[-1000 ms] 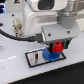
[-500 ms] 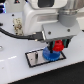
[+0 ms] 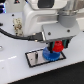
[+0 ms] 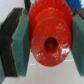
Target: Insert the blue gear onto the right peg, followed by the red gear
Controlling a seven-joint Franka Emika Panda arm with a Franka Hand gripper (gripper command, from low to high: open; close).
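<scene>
red gear [image 4: 50,42] — clamped in end effector [image 3: 59,46] | blue gear [image 3: 50,55] beneath, on plate [image 3: 34,58]

1. I see the gripper [image 3: 59,46] closed around the red gear [image 3: 58,47].
2. Just below sits the blue gear [image 3: 50,54], on the grey plate [image 3: 35,59].
3. White table [image 3: 20,72] underneath.

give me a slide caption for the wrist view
Gripper shut on the red gear, teal finger pads pressing its smooth hub on both sides, centre hole facing the camera.
</scene>
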